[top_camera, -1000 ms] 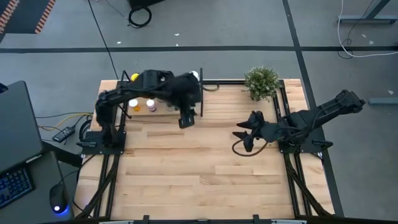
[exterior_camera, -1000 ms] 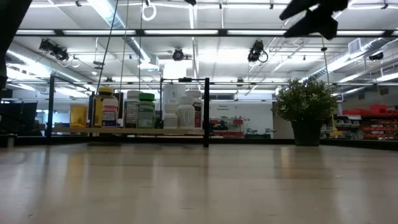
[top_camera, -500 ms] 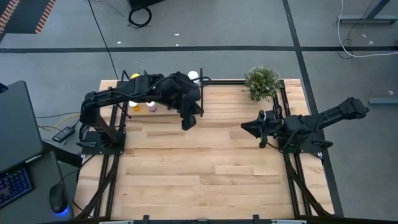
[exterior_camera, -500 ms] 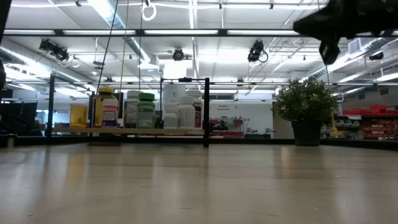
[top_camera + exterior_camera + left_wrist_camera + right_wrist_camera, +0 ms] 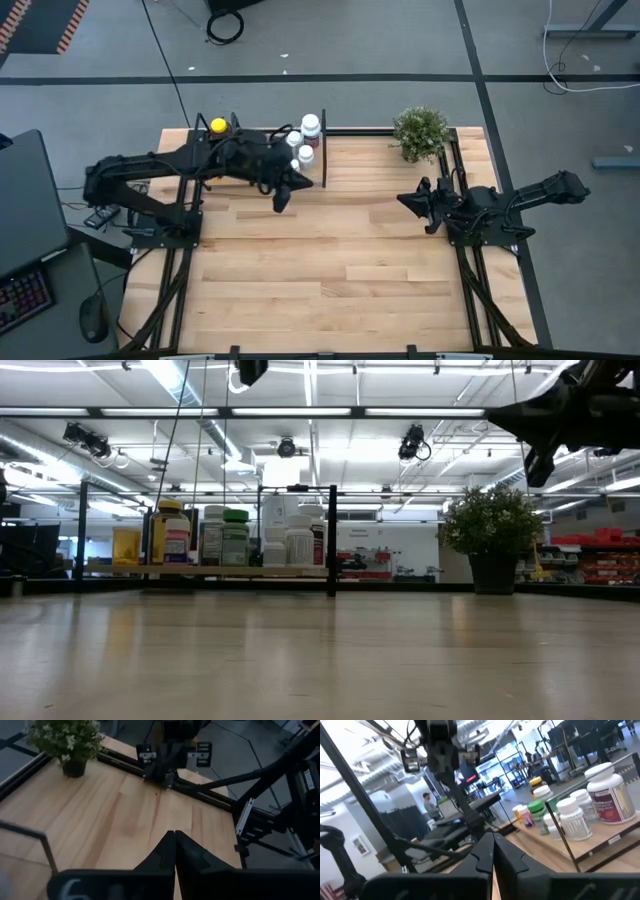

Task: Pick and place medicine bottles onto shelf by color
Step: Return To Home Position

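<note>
The medicine bottles (image 5: 235, 538) stand in a row on the shelf (image 5: 110, 571) at the table's far left; in the high view I see a yellow cap (image 5: 218, 126) and white caps (image 5: 311, 123), and my left arm covers the others. My left gripper (image 5: 282, 197) hangs shut in the air just in front of the shelf's right end, holding nothing; its joined fingertips (image 5: 175, 836) point across the table. My right gripper (image 5: 408, 201) is shut too, above the table's right side, with nothing in it. Its fingers (image 5: 493, 840) face the shelf and bottles (image 5: 605, 795).
A small potted plant (image 5: 420, 131) stands at the far edge, right of the shelf and near my right arm. Bare plank tabletop (image 5: 330, 270) spans the middle and near side. Black frame rods (image 5: 470, 290) run along the table's left and right edges.
My right gripper has shut, drawn back toward the table's right edge, sunk, and turned, still pointing about level. My left arm has folded back toward the left edge; its gripper has stayed about where it was in front of the shelf.
</note>
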Controlling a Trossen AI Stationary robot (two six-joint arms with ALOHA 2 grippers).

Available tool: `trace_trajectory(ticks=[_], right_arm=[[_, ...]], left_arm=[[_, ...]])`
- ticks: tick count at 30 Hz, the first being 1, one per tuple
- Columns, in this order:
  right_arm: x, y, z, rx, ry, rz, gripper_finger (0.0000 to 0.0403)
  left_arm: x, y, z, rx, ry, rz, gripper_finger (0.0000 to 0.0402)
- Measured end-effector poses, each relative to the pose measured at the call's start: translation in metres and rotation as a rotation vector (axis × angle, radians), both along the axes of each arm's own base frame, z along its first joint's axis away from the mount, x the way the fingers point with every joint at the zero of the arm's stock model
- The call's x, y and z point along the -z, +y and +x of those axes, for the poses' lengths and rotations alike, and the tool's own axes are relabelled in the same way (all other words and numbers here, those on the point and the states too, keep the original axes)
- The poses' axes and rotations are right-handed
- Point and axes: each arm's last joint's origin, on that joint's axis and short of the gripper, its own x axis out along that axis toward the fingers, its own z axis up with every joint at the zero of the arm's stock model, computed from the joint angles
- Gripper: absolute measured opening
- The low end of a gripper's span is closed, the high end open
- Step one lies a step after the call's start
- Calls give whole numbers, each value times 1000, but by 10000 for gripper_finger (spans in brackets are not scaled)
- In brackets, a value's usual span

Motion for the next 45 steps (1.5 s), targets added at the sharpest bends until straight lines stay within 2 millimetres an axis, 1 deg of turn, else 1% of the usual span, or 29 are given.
trace_trajectory(ticks=[2,4,6,8,9,12,17,19,23,27,30,35,40,45], right_arm=[[0,-1,-1,4,-7,-4,13],[-2,-2,-2,4,-24,-7,9],[-2,-3,-3,9,-27,-12,6],[-2,-4,-3,18,-22,-19,6],[-2,-5,-3,24,-21,-20,8],[-2,-7,-3,37,-30,-3,11],[-3,-7,-3,37,-38,1,5],[-2,-7,-2,41,-26,1,5],[-1,-9,-1,90,-10,9,11],[0,-10,-1,152,3,18,11],[2,-10,0,158,19,15,6],[2,-10,0,142,24,10,8],[2,-10,0,149,35,-32,11],[2,-9,1,107,35,-53,5]], left_arm=[[7,-1,-8,-9,-28,-16,8],[12,-2,-21,-13,-45,-24,11],[12,-3,-31,-29,-110,-23,10],[21,-5,-41,-42,-130,-35,5],[22,-7,-44,-50,-170,-47,4],[36,-13,-50,-57,-235,-74,6],[63,-20,-63,-82,-250,-103,15],[67,-20,-68,-88,-266,-105,11],[64,-20,-81,-93,-296,-93,4],[60,-22,-97,-79,-279,-66,11],[55,-26,-105,-63,-305,-21,10],[48,-26,-117,-54,-353,43,4],[44,-30,-121,-27,-381,53,13],[46,-37,-120,23,-394,88,4]])
